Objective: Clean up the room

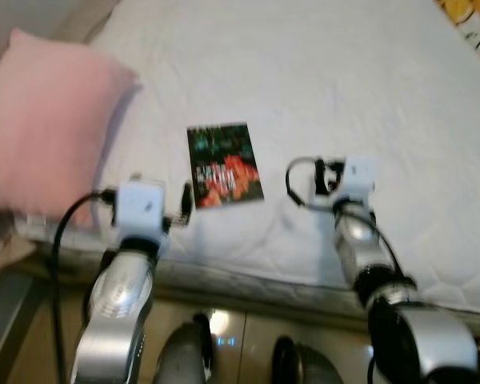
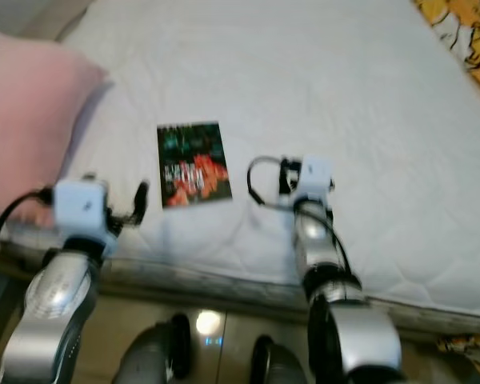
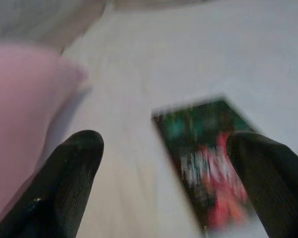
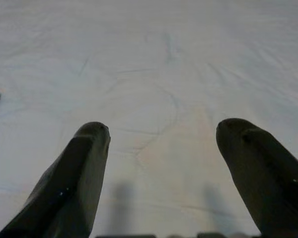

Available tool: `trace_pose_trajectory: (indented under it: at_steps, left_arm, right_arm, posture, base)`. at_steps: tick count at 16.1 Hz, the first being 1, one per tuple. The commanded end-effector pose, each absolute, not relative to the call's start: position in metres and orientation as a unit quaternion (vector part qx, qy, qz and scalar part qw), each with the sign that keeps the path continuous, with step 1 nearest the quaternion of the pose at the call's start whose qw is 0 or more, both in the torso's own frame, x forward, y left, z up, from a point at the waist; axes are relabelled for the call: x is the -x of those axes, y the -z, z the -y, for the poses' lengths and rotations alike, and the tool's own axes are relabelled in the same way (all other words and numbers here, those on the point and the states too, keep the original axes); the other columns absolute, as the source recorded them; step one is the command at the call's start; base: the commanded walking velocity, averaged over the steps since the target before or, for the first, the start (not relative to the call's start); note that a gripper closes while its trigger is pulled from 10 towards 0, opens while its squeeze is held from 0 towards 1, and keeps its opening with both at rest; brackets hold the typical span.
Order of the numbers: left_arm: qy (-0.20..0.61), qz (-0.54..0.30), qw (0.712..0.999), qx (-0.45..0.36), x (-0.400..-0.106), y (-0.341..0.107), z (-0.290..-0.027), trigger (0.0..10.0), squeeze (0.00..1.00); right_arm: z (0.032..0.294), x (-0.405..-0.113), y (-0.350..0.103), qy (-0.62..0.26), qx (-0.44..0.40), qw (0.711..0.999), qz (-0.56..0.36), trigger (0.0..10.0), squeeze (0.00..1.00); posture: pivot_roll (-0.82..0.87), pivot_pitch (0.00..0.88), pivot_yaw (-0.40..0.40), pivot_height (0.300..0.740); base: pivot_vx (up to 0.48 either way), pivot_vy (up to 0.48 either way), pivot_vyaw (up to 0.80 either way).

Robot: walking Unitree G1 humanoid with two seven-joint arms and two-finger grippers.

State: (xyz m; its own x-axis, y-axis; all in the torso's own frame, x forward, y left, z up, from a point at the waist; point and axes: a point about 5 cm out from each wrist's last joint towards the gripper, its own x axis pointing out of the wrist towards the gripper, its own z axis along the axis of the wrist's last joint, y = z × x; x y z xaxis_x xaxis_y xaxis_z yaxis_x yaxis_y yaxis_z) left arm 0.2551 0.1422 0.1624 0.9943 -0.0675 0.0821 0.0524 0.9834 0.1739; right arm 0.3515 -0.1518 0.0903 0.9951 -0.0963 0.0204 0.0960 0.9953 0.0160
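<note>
Glossy rectangular card (image 1: 224,165) on quilted mattress (image 1: 344,88).

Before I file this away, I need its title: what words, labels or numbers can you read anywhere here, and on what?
Nothing can be read.
Dark card or booklet on the white bed: pale marks amid red and green print, too blurred to read in the head views.
Same card in the left wrist view: also blurred.
Pink pillow: no text visible.
</note>
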Motion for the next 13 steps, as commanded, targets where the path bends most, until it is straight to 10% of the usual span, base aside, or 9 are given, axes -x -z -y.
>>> trace_pose_trajectory:
  at_steps: [1,13]
  left_arm:
    - [0.043,0.050,0.993,-0.096,-0.262,-0.161,-0.139,10.0,0.00]
    - [0.080,0.064,0.990,-0.094,-0.284,-0.163,-0.129,10.0,0.00]
  right_arm:
    - [0.140,-0.342,-0.092,0.020,0.005,0.998,0.051,10.0,0.00]
    - [0.180,-0.332,-0.056,0.057,-0.068,0.994,-0.069,10.0,0.00]
  posture:
    - [0.15,0.141,-0.046,0.736]
    - [0.14,0.161,0.050,0.736]
  base:
    - [0.386,0.281,0.00]
    - [0.181,0.112,0.00]
